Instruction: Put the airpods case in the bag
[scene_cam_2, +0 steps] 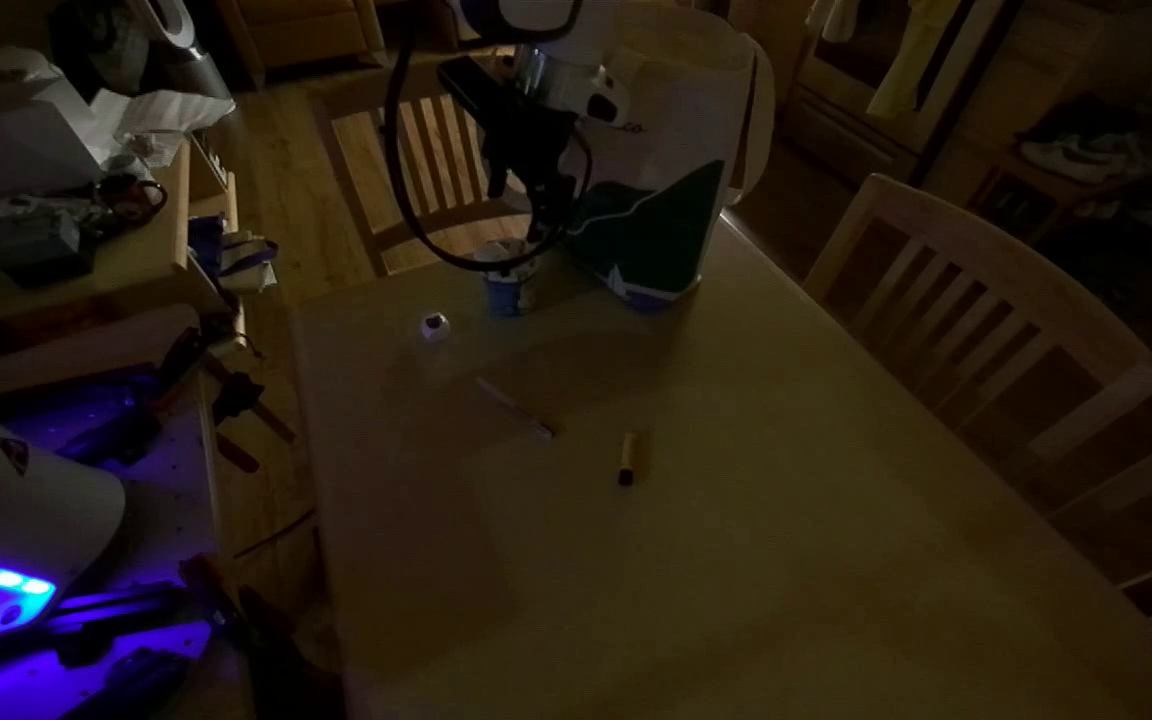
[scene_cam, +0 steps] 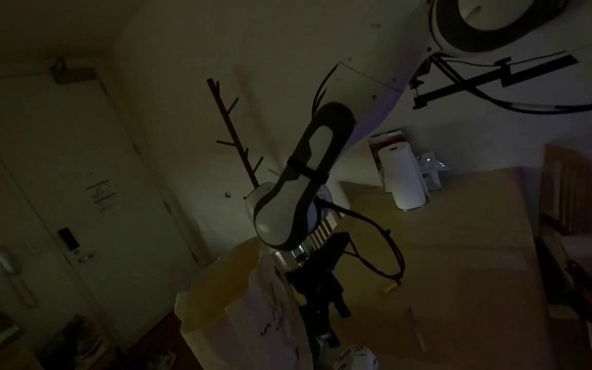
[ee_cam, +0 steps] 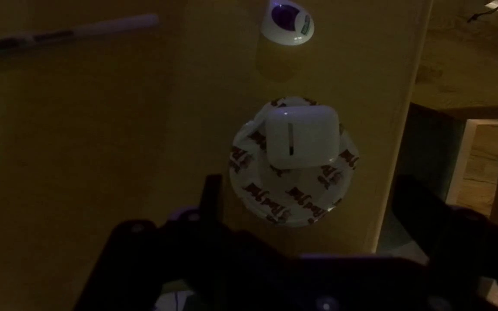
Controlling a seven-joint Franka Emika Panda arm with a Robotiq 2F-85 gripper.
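Observation:
The white airpods case (ee_cam: 303, 137) lies on the round printed lid of a tub (ee_cam: 292, 198) in the wrist view. The tub stands near the table's edge in both exterior views (scene_cam: 356, 358) (scene_cam_2: 508, 290); the case is hard to make out there. My gripper (ee_cam: 308, 183) is open and empty, its fingers spread wider than the lid, with the case ahead of the fingertips. In an exterior view, the gripper (scene_cam: 338, 325) is above the tub and beside the bag. The large pale beige paper bag (scene_cam: 247, 313) stands upright with its top open; its green-printed side shows in an exterior view (scene_cam_2: 676, 120).
A white egg-shaped item (ee_cam: 288, 23) and a pen (ee_cam: 71, 32) lie near the tub. A short yellow marker (scene_cam_2: 628, 458) lies farther in on the table (scene_cam_2: 786, 560). A paper towel roll (scene_cam: 404, 177) stands by the wall. Chairs (scene_cam_2: 986, 310) surround the table.

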